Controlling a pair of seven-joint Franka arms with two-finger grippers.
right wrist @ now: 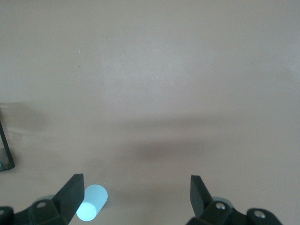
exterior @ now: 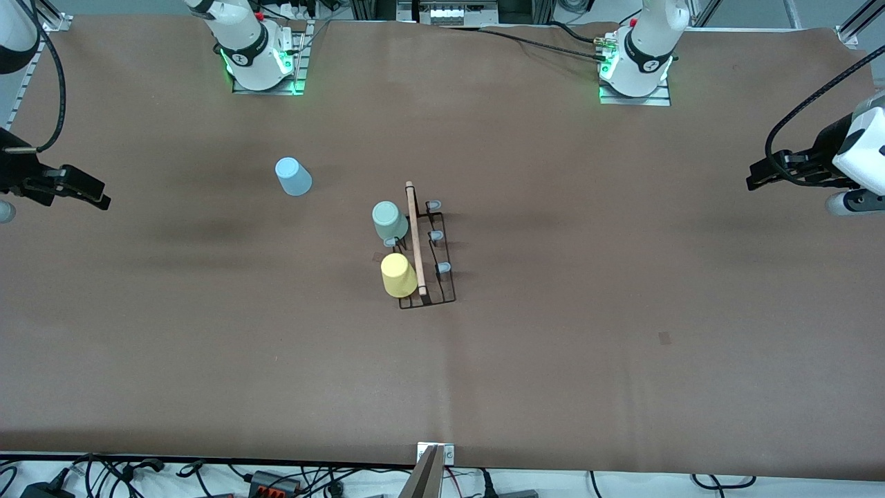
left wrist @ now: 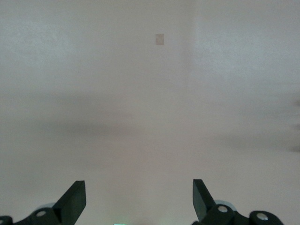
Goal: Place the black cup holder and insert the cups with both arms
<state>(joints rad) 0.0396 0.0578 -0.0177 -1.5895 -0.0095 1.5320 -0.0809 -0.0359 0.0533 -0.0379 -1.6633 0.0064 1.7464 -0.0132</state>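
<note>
The black cup holder (exterior: 437, 257) stands upright at the table's middle, its wooden rod (exterior: 415, 238) on top. A mint green cup (exterior: 389, 220) and a yellow cup (exterior: 399, 274) sit upside down on pegs on its side toward the right arm's end. Three grey-tipped pegs (exterior: 436, 236) on the side toward the left arm's end are bare. A light blue cup (exterior: 293, 176) stands upside down on the table, farther from the camera; it also shows in the right wrist view (right wrist: 92, 202). My right gripper (exterior: 97, 197) (right wrist: 136, 192) is open and empty. My left gripper (exterior: 755, 181) (left wrist: 138, 194) is open and empty.
Both grippers hang in the air at the table's two ends, well apart from the holder. A small dark mark (exterior: 664, 337) (left wrist: 160, 39) lies on the brown table cover. Cables and a metal bracket (exterior: 435, 453) lie along the front edge.
</note>
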